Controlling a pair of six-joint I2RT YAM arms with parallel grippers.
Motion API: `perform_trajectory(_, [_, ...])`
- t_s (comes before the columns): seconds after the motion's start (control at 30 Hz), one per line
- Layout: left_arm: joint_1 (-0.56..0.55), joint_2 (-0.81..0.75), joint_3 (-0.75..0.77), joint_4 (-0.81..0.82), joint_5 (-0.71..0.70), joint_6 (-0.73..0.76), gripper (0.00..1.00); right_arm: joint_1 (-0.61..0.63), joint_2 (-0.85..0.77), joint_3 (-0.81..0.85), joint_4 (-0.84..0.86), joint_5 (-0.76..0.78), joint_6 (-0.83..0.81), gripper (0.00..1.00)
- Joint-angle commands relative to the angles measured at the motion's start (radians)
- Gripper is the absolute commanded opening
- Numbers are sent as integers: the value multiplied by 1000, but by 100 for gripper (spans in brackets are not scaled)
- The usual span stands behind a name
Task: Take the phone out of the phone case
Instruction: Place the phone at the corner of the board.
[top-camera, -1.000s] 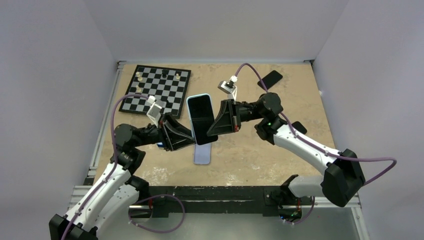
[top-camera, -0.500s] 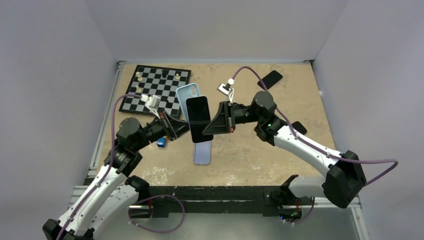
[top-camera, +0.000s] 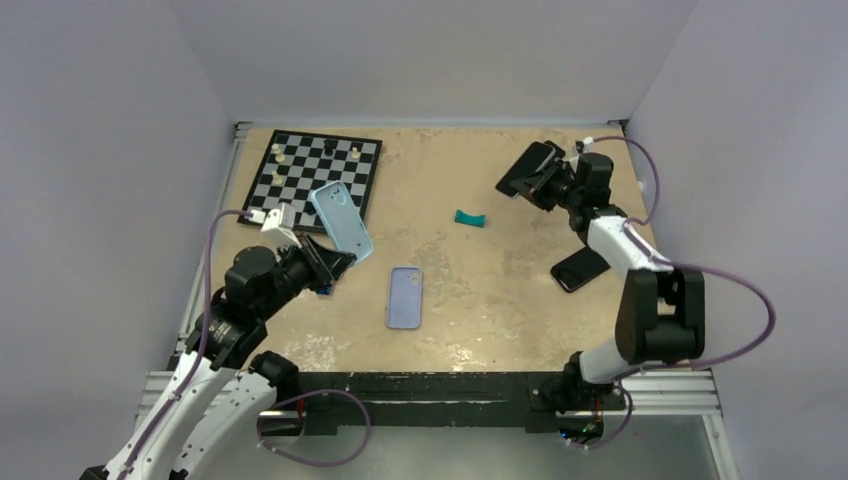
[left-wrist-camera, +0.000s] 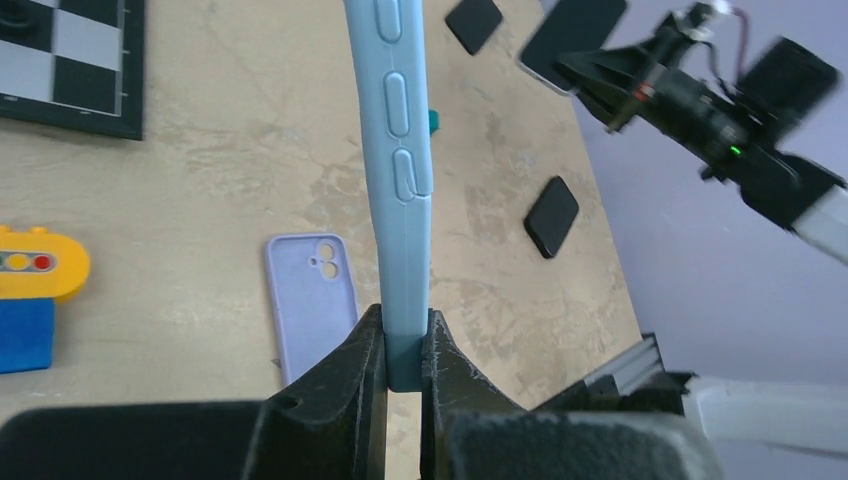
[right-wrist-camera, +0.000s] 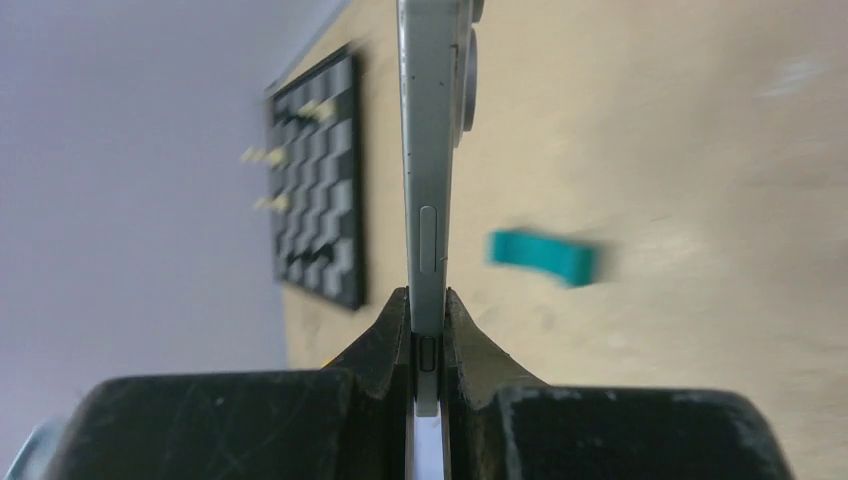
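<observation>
1. The phone (top-camera: 524, 170) is bare and out of its case. My right gripper (top-camera: 545, 180) has it clamped and holds it above the table (top-camera: 480, 300), toward 1 o'clock in the top view. In the right wrist view the jaws press on its two faces near one end, and a side button shows just above them.
2. The case (top-camera: 340, 220) is pale blue and empty. My left gripper (top-camera: 328, 262) has its jaws pinched tight on the lower end. The case stands up tilted at about 9 o'clock, well apart from the phone.
3. A lilac case (top-camera: 405, 297) lies flat near the table's middle, at 5 o'clock from the case I hold. A teal block (top-camera: 468, 218) lies at 8 o'clock from the phone. A second phone (top-camera: 580, 268) lies dark on the table at 5 o'clock from it. The chessboard (top-camera: 320, 165) fills the 11 o'clock corner, and a yellow-and-blue toy (left-wrist-camera: 30, 300) shows in the left wrist view.
4. I judge the separating step done, since phone and case hang in different jaws with clear table between them. Only setting them down seems left.
5. The next move calls for lowering each piece onto a bare patch, clear of the lilac case and the second phone. My hold on the phone is narrow, so it should lie flat on the table before my jaws part, or it may slip or tip.
</observation>
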Motion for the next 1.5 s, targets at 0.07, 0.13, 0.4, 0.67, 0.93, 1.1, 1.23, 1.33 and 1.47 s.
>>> perform_trajectory(0.07, [3,1,-63,159,315,5,0,-182,309,236,-85,167,-115,0])
perform_trajectory(0.13, [3,-3,-100,211,370,-25,0,-234,390,295,-89,156,-119,0])
perform_trajectory(0.4, [2,-2,-177,318,455,-77,0,-323,623,476,-137,75,-154,2])
perform_trajectory(0.67, [2,20,-152,319,475,-61,0,-329,757,591,-131,-24,-118,7])
perform_trajectory(0.93, [2,31,-131,315,476,-61,0,-336,782,592,-118,-22,-83,14])
perform_trajectory(1.1, [2,47,-118,312,487,-57,0,-343,794,591,-109,-23,-74,29])
perform_trajectory(1.23, [2,55,-129,342,508,-73,0,-344,764,573,-126,-18,-118,67])
perform_trajectory(1.33, [0,89,-148,388,535,-100,0,-345,708,540,-169,21,-182,76])
perform_trajectory(1.47, [-5,127,-184,500,551,-150,0,-346,596,472,-247,124,-273,81])
